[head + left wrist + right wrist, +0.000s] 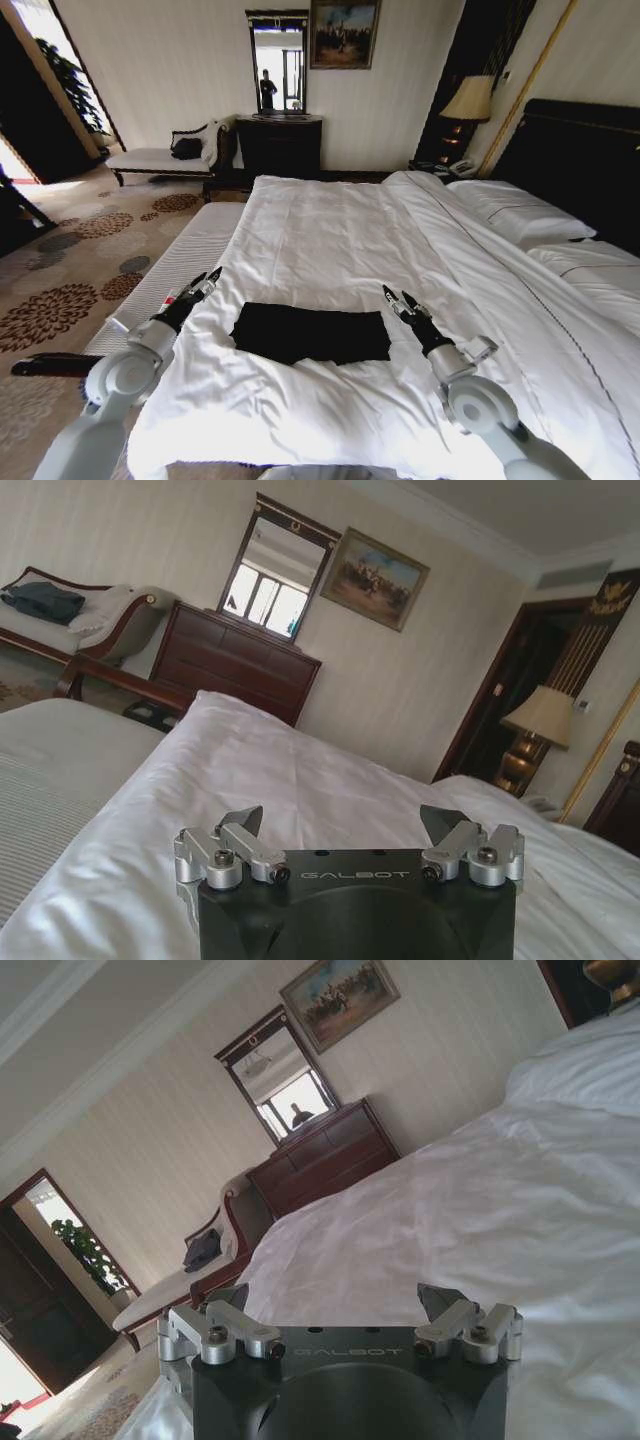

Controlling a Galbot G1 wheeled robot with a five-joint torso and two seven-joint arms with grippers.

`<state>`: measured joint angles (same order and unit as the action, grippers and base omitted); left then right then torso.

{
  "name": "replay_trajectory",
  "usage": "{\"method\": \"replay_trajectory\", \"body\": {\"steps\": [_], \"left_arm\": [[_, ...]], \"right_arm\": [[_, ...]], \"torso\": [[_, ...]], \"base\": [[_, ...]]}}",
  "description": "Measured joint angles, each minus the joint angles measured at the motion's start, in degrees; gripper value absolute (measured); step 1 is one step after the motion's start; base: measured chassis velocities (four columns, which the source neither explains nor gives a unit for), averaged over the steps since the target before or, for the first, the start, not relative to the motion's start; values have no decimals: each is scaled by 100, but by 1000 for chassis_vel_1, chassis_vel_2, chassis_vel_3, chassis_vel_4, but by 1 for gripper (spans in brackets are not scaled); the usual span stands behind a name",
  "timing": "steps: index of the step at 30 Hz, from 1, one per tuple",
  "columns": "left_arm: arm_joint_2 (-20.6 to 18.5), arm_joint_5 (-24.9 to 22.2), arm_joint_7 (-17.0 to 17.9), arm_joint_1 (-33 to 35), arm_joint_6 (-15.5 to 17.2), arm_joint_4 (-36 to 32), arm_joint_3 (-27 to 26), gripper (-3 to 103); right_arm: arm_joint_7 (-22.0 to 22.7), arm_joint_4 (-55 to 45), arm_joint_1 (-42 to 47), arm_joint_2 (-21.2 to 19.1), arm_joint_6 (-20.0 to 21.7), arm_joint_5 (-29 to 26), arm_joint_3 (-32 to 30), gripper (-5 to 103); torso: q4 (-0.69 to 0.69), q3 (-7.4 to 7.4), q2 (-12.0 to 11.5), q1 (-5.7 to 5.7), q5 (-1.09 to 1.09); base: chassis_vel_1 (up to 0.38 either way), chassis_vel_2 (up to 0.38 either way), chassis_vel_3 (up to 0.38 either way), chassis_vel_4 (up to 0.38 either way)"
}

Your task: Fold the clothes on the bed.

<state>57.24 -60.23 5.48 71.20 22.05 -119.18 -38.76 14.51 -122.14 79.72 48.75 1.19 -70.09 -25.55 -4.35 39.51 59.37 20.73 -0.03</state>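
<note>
Black T-shirt, seemingly folded, flat on bed near foot edge. Left gripper at its 9 o'clock, right gripper at 3 o'clock; both fingers apart, holding nothing.

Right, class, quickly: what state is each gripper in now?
Left gripper: open, empty, left of the black T-shirt.
Right gripper: open, empty, right of it.

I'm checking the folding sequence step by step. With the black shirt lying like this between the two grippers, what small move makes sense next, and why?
Probably lower both grippers to the shirt's ends. The black T-shirt lies as a flat rectangle on the bed, with the left gripper and right gripper open, raised beside its short ends, holding nothing.
</note>
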Motion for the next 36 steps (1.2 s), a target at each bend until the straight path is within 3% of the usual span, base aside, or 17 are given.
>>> {"method": "replay_trajectory", "body": {"steps": [4,6,9,15,27,36], "left_arm": [[-243,651,38,-190,396,213,654,99],[-286,807,71,-199,454,291,821,100],[-333,1417,250,-297,570,682,1354,100],[-272,1719,495,-312,726,1042,1788,100],[-135,2300,454,502,633,970,1637,100],[-619,2439,440,1329,792,281,1241,100]], "right_arm": [[90,734,-741,10,257,-288,773,99],[101,891,-874,38,284,-282,968,100],[162,1305,-1202,162,355,-153,1526,100],[308,1550,-1170,203,411,45,1825,100],[666,1231,-345,340,506,387,1644,100],[917,546,453,183,538,815,1317,100]], "torso": [[4,1,0,1,1],[4,0,0,0,0],[4,0,0,0,-1],[0,0,0,1,-1],[3,-1,0,-1,-1],[3,-2,0,-2,0]], "base": [[0,0,0,0],[0,0,0,0],[0,0,0,0],[0,0,0,0],[0,0,0,0],[0,0,0,0]]}}
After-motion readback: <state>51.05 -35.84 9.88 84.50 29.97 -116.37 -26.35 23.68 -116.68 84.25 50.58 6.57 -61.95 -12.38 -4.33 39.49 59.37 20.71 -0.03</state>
